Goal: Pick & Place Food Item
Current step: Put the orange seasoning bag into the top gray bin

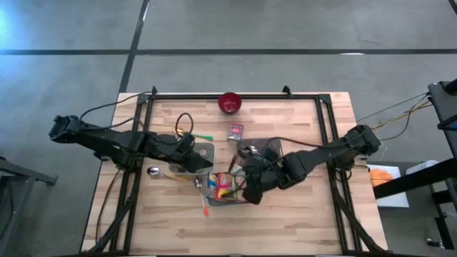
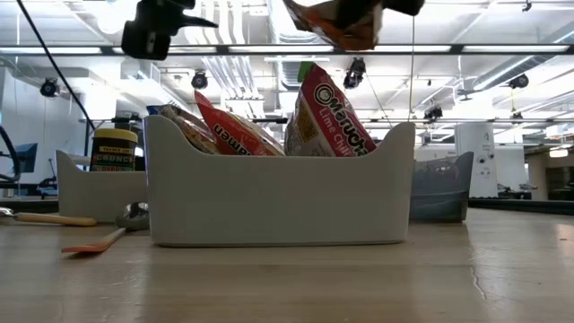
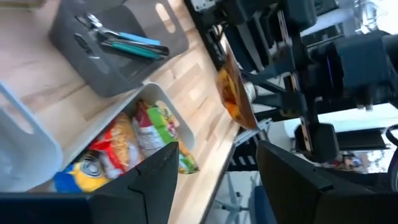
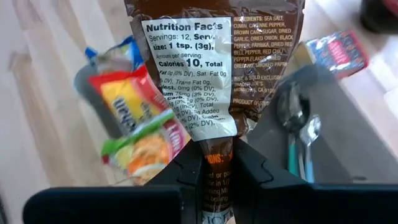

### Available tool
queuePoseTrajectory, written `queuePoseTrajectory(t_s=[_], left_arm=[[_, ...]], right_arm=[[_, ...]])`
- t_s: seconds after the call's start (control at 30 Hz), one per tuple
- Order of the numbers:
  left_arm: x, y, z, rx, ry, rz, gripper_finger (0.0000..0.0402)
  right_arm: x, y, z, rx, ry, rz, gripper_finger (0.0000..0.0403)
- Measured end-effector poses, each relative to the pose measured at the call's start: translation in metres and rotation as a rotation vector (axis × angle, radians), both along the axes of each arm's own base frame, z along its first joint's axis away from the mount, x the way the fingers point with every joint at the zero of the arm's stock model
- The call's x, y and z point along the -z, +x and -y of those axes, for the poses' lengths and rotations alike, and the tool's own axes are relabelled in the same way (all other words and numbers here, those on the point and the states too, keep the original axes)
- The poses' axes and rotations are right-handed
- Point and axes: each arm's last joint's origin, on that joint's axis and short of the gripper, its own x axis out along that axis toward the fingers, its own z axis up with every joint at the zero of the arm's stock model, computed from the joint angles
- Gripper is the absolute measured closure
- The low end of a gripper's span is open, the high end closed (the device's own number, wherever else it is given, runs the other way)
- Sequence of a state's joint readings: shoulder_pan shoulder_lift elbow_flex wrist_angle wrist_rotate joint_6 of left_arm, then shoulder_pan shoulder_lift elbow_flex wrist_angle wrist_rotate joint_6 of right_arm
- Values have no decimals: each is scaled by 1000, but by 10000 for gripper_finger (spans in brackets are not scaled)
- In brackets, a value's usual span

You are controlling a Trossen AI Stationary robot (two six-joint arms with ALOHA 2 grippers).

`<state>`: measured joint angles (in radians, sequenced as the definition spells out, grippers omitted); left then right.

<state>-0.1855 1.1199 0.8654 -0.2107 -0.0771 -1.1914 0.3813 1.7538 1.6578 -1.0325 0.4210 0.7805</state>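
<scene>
My right gripper (image 4: 217, 152) is shut on a brown seasoning packet (image 4: 211, 68) with a white nutrition label. It hangs high over the white bin (image 2: 278, 193), also seen as the packet (image 2: 345, 22) in the low view and the packet (image 3: 233, 93) in the left wrist view. The white bin (image 1: 239, 200) stands near the table's middle, with several ramen and snack packets (image 3: 134, 140) standing in it. My left gripper (image 1: 191, 148) hovers open over a clear bin (image 1: 203, 160) to the left, its fingers (image 3: 155, 180) with nothing between them. My right gripper pinches the packet's narrow gathered end (image 4: 217, 146) between its two fingers. The fingers slant down from the table's right side. The packet spreads out below the fingers, lifted clear above the white bin and the packets in it.
A grey bin (image 1: 271, 148) with utensils stands right of the white bin. The clear bin holds a jar (image 2: 114, 148). A red bowl (image 1: 230, 103) sits at the far edge, a small packet (image 1: 236, 131) lies mid-table, and a spoon (image 1: 153, 171) and an orange-handled utensil (image 2: 94, 242) lie near the bins.
</scene>
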Motion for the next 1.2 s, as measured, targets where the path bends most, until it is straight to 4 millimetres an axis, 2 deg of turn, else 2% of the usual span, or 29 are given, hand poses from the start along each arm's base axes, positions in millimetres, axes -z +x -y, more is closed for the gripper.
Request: queuePoseTrajectory(t_s=[0.47,0.73,1.03,1.2], left_arm=[[15,29,-6,-23,-76,19,184],[6,34,-9,-30,-75,128,184],[10,37,-10,-49,-76,112,184],[14,39,-10,-50,-74,99,184]], right_arm=[[-5,16,25,1,-22,68,366],[2,15,25,13,-7,49,366],[-2,21,23,5,10,117,366],[7,31,20,-19,3,132,366]])
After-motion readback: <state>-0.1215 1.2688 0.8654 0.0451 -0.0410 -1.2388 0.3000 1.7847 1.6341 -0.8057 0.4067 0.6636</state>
